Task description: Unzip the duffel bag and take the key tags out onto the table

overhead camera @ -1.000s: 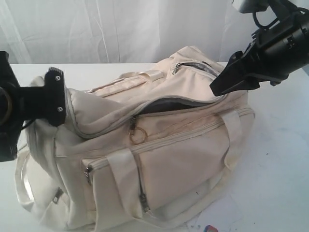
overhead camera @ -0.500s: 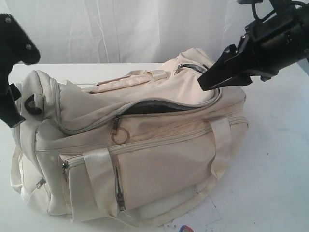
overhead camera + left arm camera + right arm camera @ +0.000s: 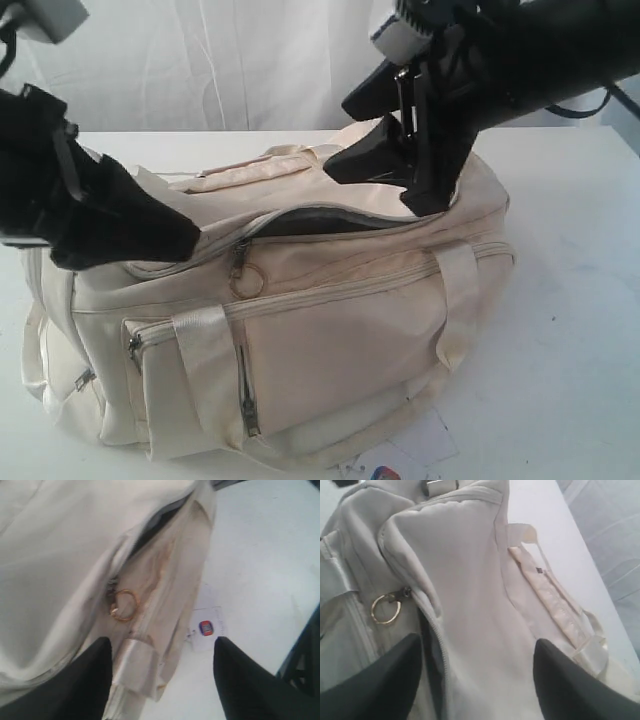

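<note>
The duffel bag (image 3: pixel 340 330) is laid lengthwise on the table (image 3: pixel 570 300), and its top zip is already partly undone. A dark slit (image 3: pixel 320 222) is opened from the brass ring pull (image 3: pixel 245 281) along the bag's long axis, away towards the far end. The key tags are not seen in any view; they are judged to be inside, beyond the ring pull under the open flap.

The left gripper (image 3: pixel 162 645) is held just beside the ring pull, on the side away from the slit, with its fingers spread well apart and nothing between them but bag fabric and a webbing handle. The right gripper (image 3: pixel 337 138) is held well apart from the ring pull, above the slit's far end, also with its fingers spread and empty. The left arm is therefore the nearer for more unzipping, and the right is better placed for reaching in.

A white card (image 3: pixel 206 627) with a red-blue logo is seen on the table, below the ring pull past the bag's front edge.
</note>
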